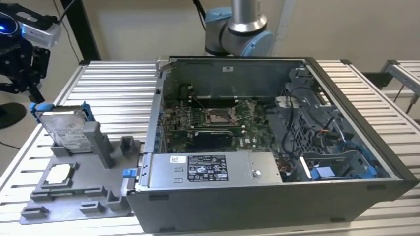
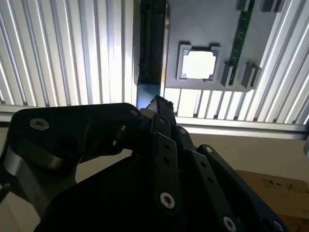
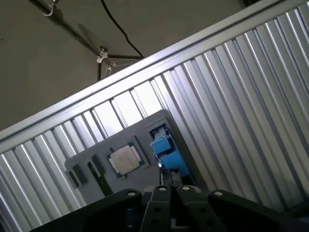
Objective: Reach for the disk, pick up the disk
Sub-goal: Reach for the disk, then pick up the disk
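The disk stands on edge in a slot of the grey fixture plate, at the exterior view's left. It is silver with a white label and a bright blue frame. My black gripper hangs above and a little to the left of it, not touching it. In the first wrist view the disk's blue frame lies just beyond my gripper. In the second wrist view its dark top edge runs away from my gripper.
A small square silver chip sits in a pocket of the plate, seen in both wrist views. An open computer case stands right of the plate on the slatted metal table. The arm's base rises behind the case.
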`<state>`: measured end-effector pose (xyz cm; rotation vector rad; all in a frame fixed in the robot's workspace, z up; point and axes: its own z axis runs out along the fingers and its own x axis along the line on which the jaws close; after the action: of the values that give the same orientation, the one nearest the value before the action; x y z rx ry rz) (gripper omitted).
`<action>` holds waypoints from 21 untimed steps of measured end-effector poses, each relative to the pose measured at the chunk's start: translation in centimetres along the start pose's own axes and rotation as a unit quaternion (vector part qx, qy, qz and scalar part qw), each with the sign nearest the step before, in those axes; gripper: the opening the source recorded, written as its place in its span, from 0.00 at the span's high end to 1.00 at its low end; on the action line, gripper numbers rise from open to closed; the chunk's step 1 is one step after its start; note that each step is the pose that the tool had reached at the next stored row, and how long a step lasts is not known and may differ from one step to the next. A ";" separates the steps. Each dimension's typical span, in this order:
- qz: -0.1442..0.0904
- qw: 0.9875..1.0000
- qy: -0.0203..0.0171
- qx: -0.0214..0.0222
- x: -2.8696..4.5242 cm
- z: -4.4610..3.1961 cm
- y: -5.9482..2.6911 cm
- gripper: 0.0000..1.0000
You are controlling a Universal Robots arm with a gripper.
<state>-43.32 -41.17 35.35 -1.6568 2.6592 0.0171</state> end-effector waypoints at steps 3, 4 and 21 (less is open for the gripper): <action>-0.025 1.000 0.002 0.002 0.00 0.00 0.00 1.00; -0.033 0.999 0.003 0.002 0.00 0.00 0.00 1.00; -0.195 0.981 0.006 0.006 -0.21 0.05 0.11 1.00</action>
<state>-43.32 -40.93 35.30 -2.1446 2.2875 -0.0111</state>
